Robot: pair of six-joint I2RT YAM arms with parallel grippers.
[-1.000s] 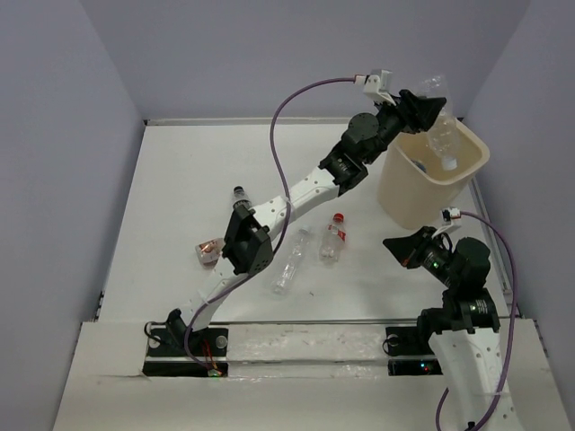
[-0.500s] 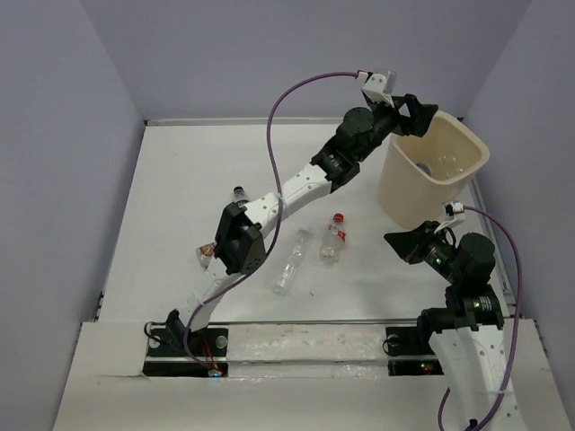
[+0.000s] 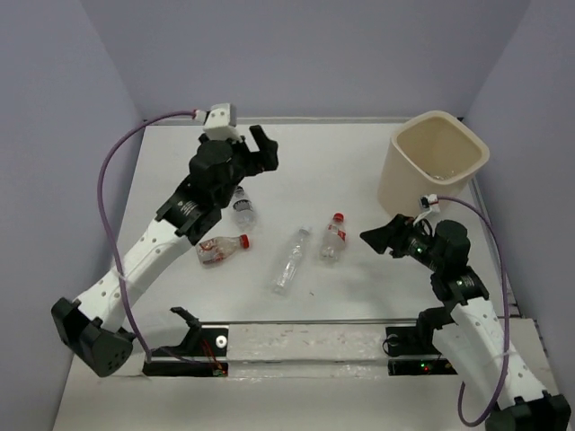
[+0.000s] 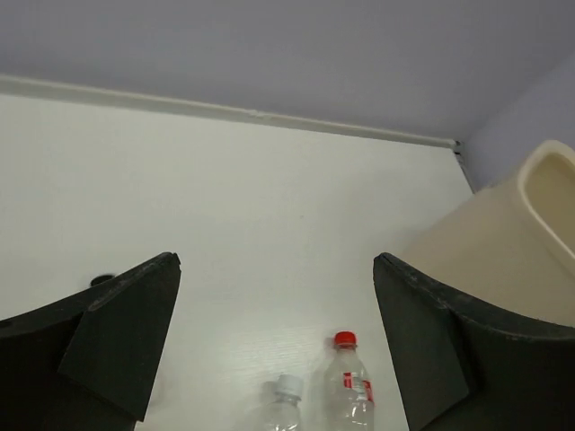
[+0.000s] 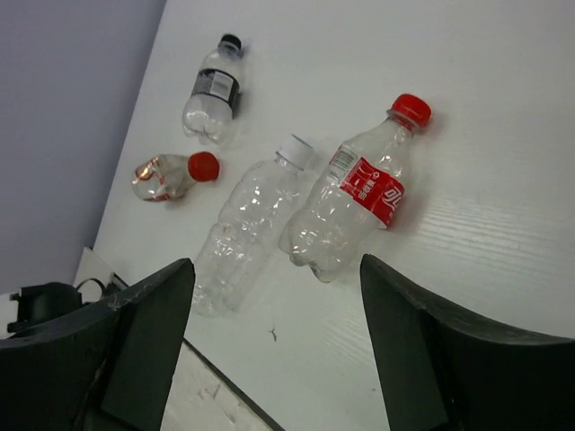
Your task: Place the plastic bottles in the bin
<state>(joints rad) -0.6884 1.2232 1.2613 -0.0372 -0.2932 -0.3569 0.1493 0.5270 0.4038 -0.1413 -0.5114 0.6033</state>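
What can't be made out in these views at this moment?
Bin contents: top view, its near wall hides the bottom, so no count.
Bin in left wrist view: cut off by the right edge and a finger of the left gripper.
Red-cap bottle and white-cap bottle, left wrist view: lower bodies cut off by the bottom edge.
Dark-cap bottle label, right wrist view: too small to read.

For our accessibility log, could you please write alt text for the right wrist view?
On a white table lie a red-labelled bottle, a white-capped bottle beside it, a crushed bottle and a dark-capped bottle, all plastic. The right end effector frames the foreground, open and empty.
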